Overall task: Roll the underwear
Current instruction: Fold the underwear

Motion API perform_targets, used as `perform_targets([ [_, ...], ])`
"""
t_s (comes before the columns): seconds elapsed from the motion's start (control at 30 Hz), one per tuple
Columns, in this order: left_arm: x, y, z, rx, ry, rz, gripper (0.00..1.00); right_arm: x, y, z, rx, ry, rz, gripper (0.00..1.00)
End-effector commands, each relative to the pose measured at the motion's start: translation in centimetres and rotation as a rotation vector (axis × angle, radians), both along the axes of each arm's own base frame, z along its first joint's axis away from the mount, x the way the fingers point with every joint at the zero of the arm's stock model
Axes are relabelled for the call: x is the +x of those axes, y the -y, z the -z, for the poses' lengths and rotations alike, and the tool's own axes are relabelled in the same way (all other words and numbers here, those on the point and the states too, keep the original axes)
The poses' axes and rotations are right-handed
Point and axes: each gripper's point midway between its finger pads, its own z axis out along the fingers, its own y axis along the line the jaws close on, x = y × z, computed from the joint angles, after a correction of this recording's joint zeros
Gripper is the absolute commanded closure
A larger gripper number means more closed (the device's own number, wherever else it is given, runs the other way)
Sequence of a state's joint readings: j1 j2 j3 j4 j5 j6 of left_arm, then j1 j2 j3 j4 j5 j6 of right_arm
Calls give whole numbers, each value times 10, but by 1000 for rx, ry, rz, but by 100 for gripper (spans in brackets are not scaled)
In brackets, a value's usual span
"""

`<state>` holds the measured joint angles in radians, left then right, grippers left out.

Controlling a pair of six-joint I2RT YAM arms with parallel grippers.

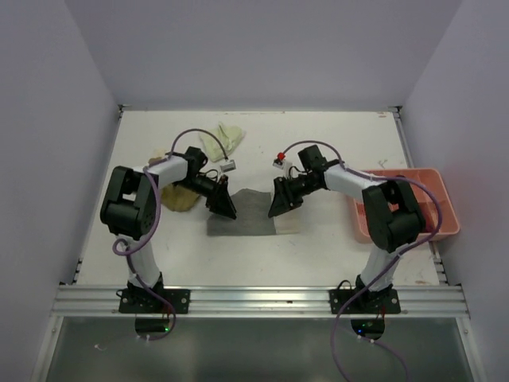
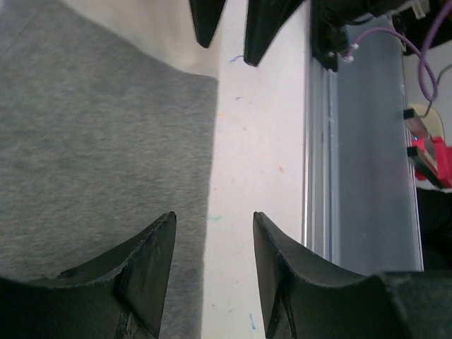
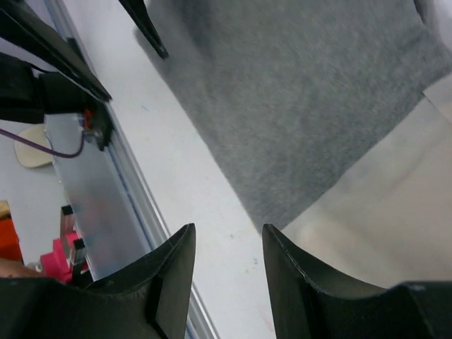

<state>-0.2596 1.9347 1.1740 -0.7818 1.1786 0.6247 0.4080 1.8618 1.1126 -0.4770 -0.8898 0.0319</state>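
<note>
White tabletop [image 1: 334, 143] | grey underwear [image 1: 242, 213]: flat knit rectangle | tray [image 1: 445, 208]: pink plastic

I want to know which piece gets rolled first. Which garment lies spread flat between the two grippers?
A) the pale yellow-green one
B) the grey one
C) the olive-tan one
B: the grey underwear lies flat on the table between the left gripper and the right gripper, both open and holding nothing.
</note>
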Motion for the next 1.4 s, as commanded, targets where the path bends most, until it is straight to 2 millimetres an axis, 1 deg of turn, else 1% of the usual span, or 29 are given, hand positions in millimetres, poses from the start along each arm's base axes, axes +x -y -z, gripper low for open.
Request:
perform_targets([
  [0.0,-27,0,-49,-140,34,79,48,14,-22,-73,141,117,31,53],
  [0.07,-45,-1,-43,-148,-32,82,48,11,-31,-76,172,114,35,53],
  [0.1,-52,1,-38,-153,-55,87,48,6,-38,-74,172,48,62,53],
  [0.13,-56,1,-35,-155,-82,81,50,10,-46,-77,223,58,65,53],
  [0.17,-62,1,-24,-164,-123,69,50,3,-48,-66,219,7,84,53],
  [0.2,-64,1,-21,-164,-155,60,51,1,-54,-57,211,-78,125,53],
  [0.23,-66,1,-19,-171,-170,58,51,7,-59,-56,242,-58,133,53],
  [0.27,-68,2,-18,-184,-212,50,50,5,-61,-48,244,-89,148,52],
  [0.33,-66,3,-17,-200,-216,47,50,7,-67,-36,243,-136,178,52],
  [0.4,-59,2,-8,-188,-259,14,50,7,-70,-31,243,-169,188,52],
  [0.53,-50,-5,9,-113,-263,-21,50,3,-68,-8,207,-213,181,52],
  [0.6,-37,-8,21,-11,-197,-80,51,3,-68,-3,202,-187,167,52],
  [0.63,-29,-9,21,13,-141,-106,51,1,-66,-3,195,-194,168,51],
  [0.67,-16,-11,14,35,-31,-138,49,2,-67,-8,207,-182,163,50],
  [0.7,-12,-10,8,31,12,-144,47,3,-67,-11,213,-169,156,46],
  [0.73,-7,-8,-6,13,50,-141,45,3,-67,-15,213,-162,153,43],
  [0.77,-6,-7,-12,-2,65,-133,38,4,-67,-23,224,-140,147,39],
  [0.8,-6,-6,-17,-12,71,-119,33,5,-67,-26,226,-112,136,26],
  [0.83,-8,-6,-22,-28,75,-103,29,5,-66,-31,220,-108,129,23],
  [0.87,-13,-5,-31,-55,74,-76,22,5,-66,-36,225,-96,119,14],
  [0.9,-16,-5,-36,-67,72,-71,19,5,-66,-48,239,-54,99,7],
  [0.93,-21,-4,-47,-92,63,-64,16,6,-67,-58,248,-33,88,5],
  [0.97,-25,-4,-52,-110,76,-50,0,7,-67,-69,265,-1,80,1],
  [1.0,-29,-4,-57,-122,71,-45,0,6,-68,-87,292,34,70,1],
  [1.03,-38,-4,-62,-143,50,-39,0,3,-69,-95,313,40,57,1],
  [1.1,-47,-5,-62,-156,26,-35,0,-5,-73,-105,338,12,51,1],
  [1.2,-62,-8,-53,-166,-26,-23,0,-15,-83,-100,370,-19,43,1],
  [1.23,-63,-8,-46,-158,-76,-29,0,-17,-85,-89,366,-40,44,1],
  [1.37,-59,-11,-31,-163,-196,-62,0,-19,-101,-65,376,-122,65,1],
])
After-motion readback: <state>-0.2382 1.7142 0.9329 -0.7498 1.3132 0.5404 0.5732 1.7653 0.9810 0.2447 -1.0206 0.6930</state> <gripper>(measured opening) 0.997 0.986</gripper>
